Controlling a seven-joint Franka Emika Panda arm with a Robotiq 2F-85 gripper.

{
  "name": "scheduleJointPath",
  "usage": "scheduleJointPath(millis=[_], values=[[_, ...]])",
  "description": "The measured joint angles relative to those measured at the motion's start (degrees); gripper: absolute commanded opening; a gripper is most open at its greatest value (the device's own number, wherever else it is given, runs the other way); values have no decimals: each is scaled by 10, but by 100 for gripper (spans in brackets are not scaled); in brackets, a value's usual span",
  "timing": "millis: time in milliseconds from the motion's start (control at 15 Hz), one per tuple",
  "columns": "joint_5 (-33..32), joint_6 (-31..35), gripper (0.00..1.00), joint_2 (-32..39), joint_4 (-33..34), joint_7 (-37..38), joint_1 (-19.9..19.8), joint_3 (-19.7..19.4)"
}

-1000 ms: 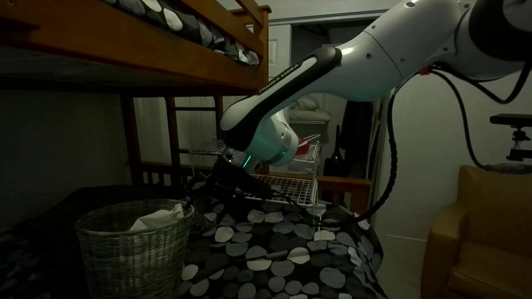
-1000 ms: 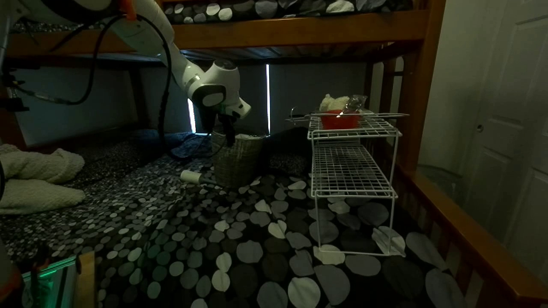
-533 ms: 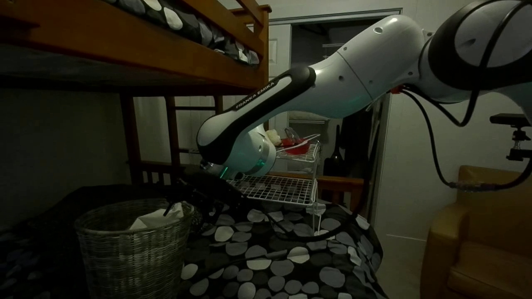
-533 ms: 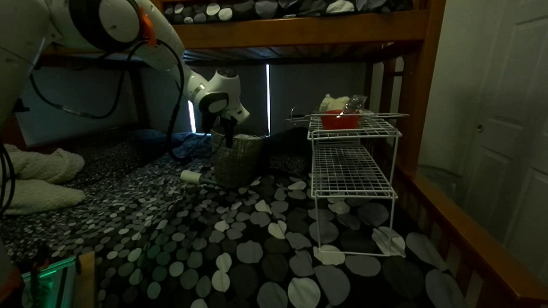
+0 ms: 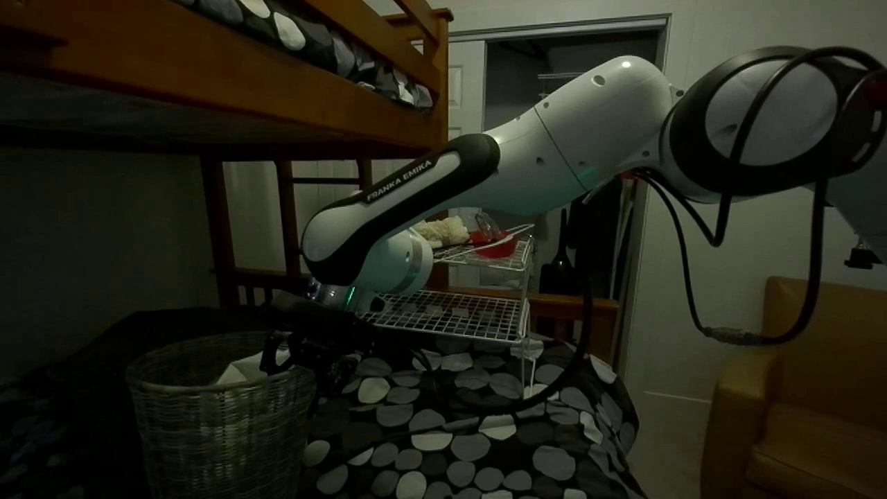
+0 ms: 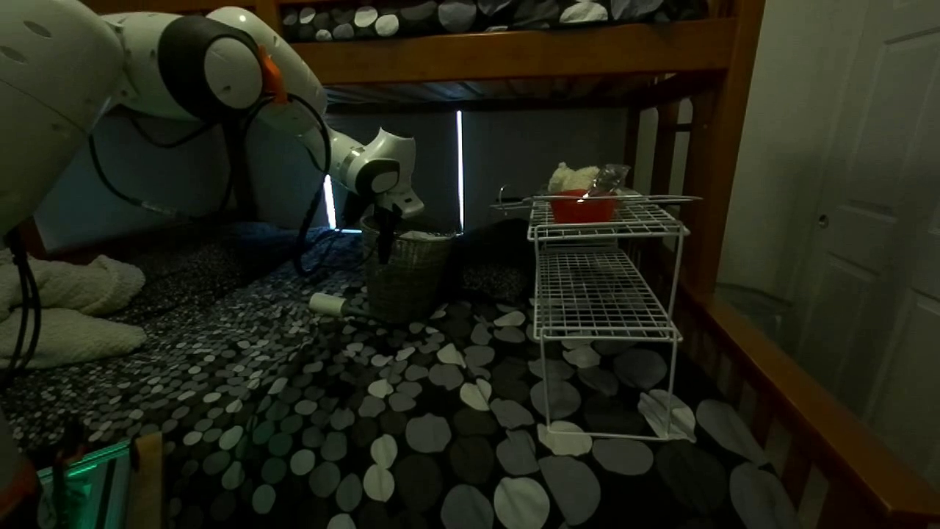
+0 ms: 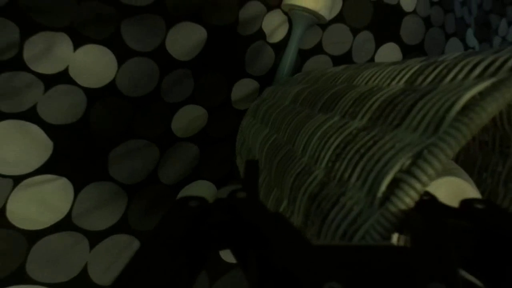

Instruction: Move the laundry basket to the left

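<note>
The laundry basket, a grey-beige woven basket with a braided rim, stands on the dotted bedding in both exterior views (image 5: 222, 436) (image 6: 413, 290). It fills the right of the wrist view (image 7: 332, 132). White cloth (image 5: 241, 370) lies inside it and also shows in the wrist view (image 7: 454, 187). My gripper (image 5: 294, 367) is low at the basket's rim in both exterior views (image 6: 386, 235). In the wrist view the jaws (image 7: 340, 188) are open and wide apart. One finger is outside the basket wall, the other at the rim's inner side by the cloth. The dark fingers are hard to make out.
A white wire rack (image 5: 478, 317) (image 6: 609, 294) stands on the bed, with a red bowl (image 6: 584, 208) on top. A lint roller (image 6: 328, 303) (image 7: 308, 8) lies against the basket's foot. The upper bunk (image 5: 277, 97) hangs over the basket. A cream blanket (image 6: 73, 294) lies on the bed.
The arm has come down and reached farther towards the basket, bringing the gripper from above the rim to around it. The basket shows no clear movement.
</note>
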Motion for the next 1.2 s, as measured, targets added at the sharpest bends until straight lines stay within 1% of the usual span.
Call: scheduleJointPath(millis=[200,333,400,467,533,867,1067,1200], values=[[-21,-43,13,23,41,18,3,-3],[-31,-68,0,32,64,28,3,-4],[-36,-81,2,36,72,34,4,-6],[-42,-92,1,40,80,42,4,-8],[-48,-100,4,43,87,50,5,-10],[-66,-103,6,52,110,62,10,-16],[-66,-63,6,33,88,48,6,-16],[-63,-24,6,-4,42,32,-4,-15]])
